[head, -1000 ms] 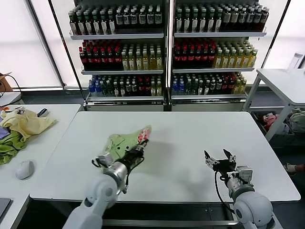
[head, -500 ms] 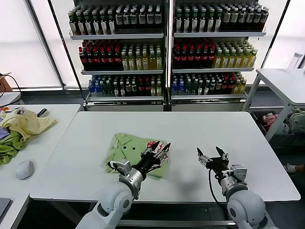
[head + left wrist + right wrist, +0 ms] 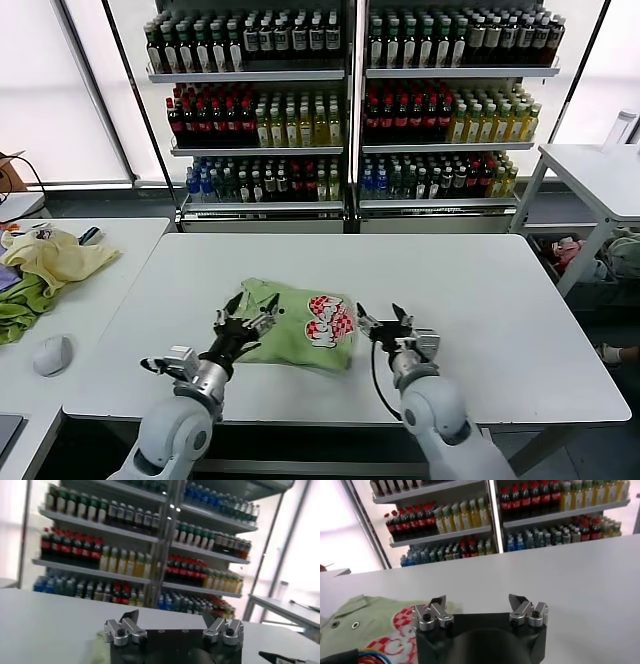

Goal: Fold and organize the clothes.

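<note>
Head view: light green polo shirt (image 3: 296,322) lying folded on white table (image 3: 480,300), flanked by left gripper (image 3: 243,318) and right gripper (image 3: 385,320), both spread open, empty.

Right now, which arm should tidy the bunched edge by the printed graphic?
Right, probably. The right gripper sits open just beside the polo shirt at its red-and-white graphic, where the cloth bunches. The left gripper, also open, is at the collar side, farther from that edge.
</note>
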Robot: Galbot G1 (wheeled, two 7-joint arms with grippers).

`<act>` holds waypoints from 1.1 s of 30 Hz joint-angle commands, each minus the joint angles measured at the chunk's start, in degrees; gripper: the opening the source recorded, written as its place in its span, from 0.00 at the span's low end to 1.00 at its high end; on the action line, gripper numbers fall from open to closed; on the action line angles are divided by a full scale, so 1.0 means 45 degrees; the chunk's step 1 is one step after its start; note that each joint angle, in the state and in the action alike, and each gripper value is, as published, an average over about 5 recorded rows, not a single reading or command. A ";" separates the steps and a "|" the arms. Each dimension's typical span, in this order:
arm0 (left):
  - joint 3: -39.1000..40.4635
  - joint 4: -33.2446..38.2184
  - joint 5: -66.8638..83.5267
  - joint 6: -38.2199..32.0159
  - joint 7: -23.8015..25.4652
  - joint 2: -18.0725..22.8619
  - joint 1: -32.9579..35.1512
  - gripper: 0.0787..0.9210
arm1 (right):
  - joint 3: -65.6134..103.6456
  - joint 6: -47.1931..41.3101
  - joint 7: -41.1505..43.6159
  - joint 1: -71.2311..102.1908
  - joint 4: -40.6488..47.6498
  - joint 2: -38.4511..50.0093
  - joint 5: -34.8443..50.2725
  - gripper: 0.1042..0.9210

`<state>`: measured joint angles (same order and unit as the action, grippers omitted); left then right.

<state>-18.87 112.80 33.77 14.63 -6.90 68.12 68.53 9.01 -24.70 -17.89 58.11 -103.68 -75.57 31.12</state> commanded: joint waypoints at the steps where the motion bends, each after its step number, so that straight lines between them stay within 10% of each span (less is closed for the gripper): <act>1: -0.1878 0.0318 -0.0309 -0.0445 -0.0319 -0.0463 0.1247 0.88 | -0.2191 -0.0020 -0.1074 -0.1864 0.2826 -0.2070 -0.0764 0.88; 10: -0.1825 0.0313 -0.0358 -0.0444 -0.0364 -0.0451 0.1314 0.88 | -0.2166 -0.0638 -0.1592 -0.1576 0.2937 -0.1941 -0.0963 0.83; 33: -0.1423 0.0174 -0.0357 -0.0402 -0.0362 -0.0517 0.1289 0.88 | -0.0708 -0.0038 0.1356 -0.2423 0.3805 0.0450 -0.3258 0.08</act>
<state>-25.41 113.70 32.45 12.75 -8.58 66.12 74.24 3.32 -26.36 -19.45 51.42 -90.89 -78.66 22.49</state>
